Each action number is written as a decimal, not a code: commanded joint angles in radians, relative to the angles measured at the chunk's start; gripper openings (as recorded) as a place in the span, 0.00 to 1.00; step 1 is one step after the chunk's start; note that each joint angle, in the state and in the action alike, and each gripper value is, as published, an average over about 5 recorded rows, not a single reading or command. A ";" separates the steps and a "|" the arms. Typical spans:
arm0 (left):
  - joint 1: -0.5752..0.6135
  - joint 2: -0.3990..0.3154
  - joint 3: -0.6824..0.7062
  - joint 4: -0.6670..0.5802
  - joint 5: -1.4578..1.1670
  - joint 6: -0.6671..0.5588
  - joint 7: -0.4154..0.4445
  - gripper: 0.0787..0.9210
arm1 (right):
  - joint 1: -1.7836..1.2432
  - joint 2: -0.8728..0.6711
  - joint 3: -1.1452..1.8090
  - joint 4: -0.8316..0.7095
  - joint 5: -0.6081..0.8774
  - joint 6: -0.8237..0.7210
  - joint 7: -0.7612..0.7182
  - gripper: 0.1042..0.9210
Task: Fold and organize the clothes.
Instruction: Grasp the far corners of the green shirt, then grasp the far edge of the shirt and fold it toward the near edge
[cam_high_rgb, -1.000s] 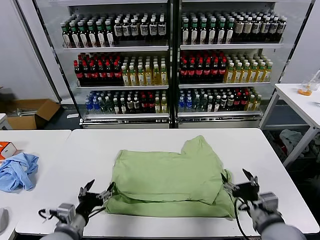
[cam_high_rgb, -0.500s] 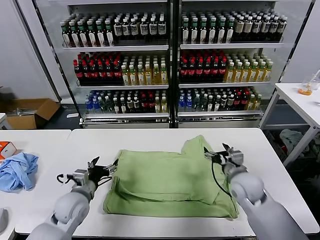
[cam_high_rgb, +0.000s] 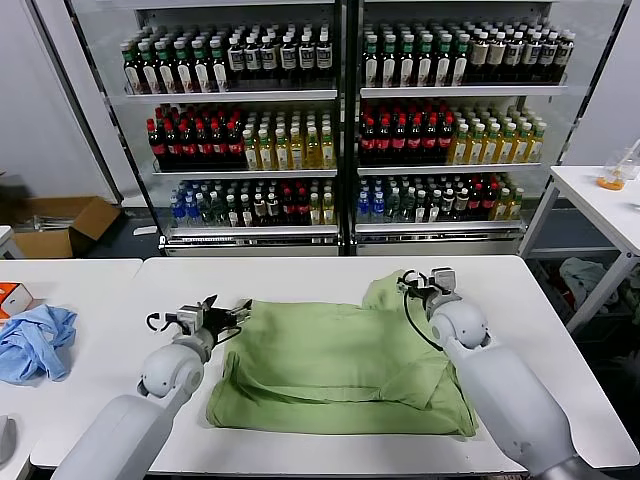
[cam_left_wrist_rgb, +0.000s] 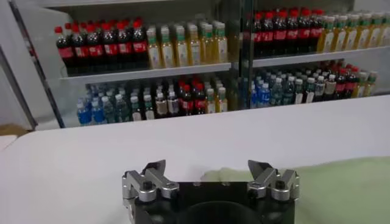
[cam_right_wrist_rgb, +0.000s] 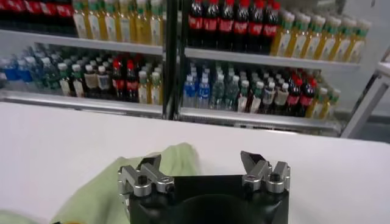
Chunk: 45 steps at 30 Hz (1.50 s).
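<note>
Mid-fold: both grippers empty at the shirt's (cam_high_rgb: 345, 365) far edge.
Left gripper (cam_high_rgb: 222, 314) and right gripper (cam_high_rgb: 423, 286) jaws apart, cloth just beneath; next, judged: pinch the far corners.

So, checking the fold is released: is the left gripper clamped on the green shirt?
No, the left gripper is open and empty, with the green shirt lying beside it.

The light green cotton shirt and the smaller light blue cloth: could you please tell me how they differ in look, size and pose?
The light green cotton shirt is far larger than the light blue cloth. The shirt lies spread and partly folded flat on the middle white table; the cloth sits crumpled in a heap on the neighbouring table. The open left gripper and open right gripper flank the shirt; none is near the cloth. Both are soft, pale fabric.
</note>
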 joint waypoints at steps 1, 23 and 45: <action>-0.117 -0.040 0.087 0.134 0.037 0.040 0.016 0.88 | 0.100 0.077 -0.032 -0.236 0.012 -0.002 -0.011 0.88; -0.082 -0.025 0.095 0.117 -0.005 0.067 0.058 0.54 | 0.103 0.112 -0.038 -0.289 0.052 -0.003 -0.051 0.43; 0.042 0.041 -0.010 -0.106 -0.158 -0.064 0.064 0.01 | -0.018 -0.022 0.018 0.148 0.076 0.029 -0.062 0.00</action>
